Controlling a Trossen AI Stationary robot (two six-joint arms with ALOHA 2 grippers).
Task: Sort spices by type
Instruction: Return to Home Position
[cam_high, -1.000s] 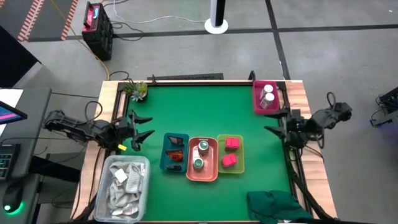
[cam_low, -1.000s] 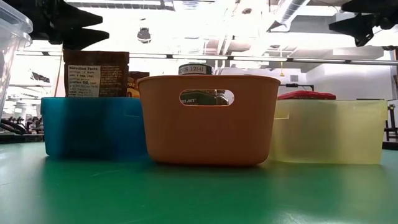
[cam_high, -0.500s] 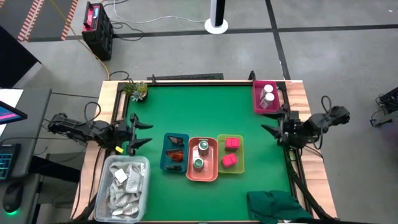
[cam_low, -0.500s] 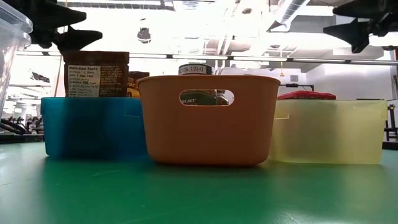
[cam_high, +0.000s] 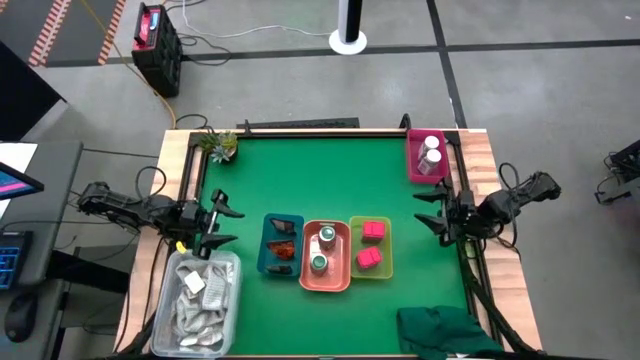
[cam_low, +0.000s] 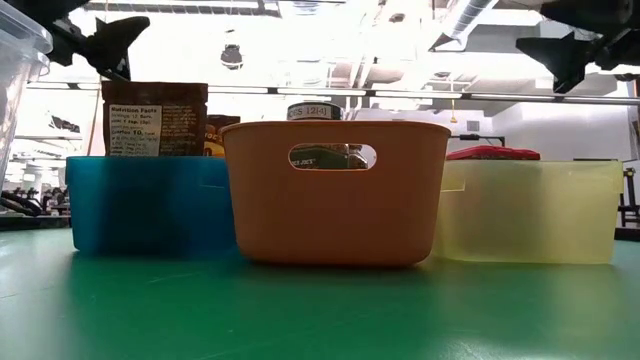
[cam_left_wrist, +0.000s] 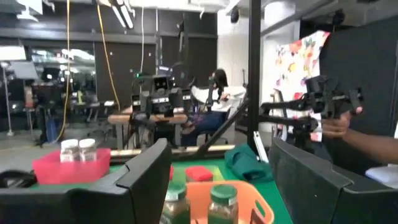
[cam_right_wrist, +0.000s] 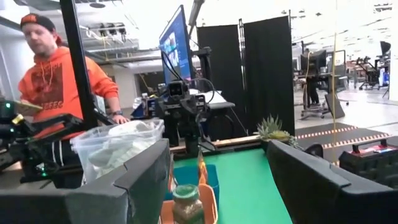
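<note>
1. Three open bins stand side by side in a row on the near middle of the green table (cam_high: 340, 180), each with its long axis running from the far edge to the near edge.
2. Dark brown-orange packets (cam_high: 283, 250) fill the blue plastic bin (cam_high: 263, 246) at the row's left end. In the low view one packet stands upright, long axis vertical, its printed label facing the camera.
3. Two green-lidded jars (cam_high: 327, 237) stand upright in the orange plastic bin (cam_high: 305, 262), lids up, one behind the other along the bin's length.
4. Two pink cube boxes (cam_high: 373, 231) lie in the pale yellow plastic bin (cam_high: 386, 246), likewise one behind the other.
5. Two white-lidded jars (cam_high: 431, 144) stand upright in a pink-red bin (cam_high: 428, 176) at the table's far right corner, well apart from the row.
6. Over the table's left edge, the left gripper (cam_high: 225, 225) is held high and level and points toward the table's middle. Its fingers are spread wide with nothing between them. It is just beside a clear plastic tub (cam_high: 232, 262) of grey cloth and a few white items (cam_high: 196, 287).
7. Opposite it, the right gripper (cam_high: 423, 210) hangs over the right edge and points back toward the left arm, also raised, fingers spread and empty.
</note>
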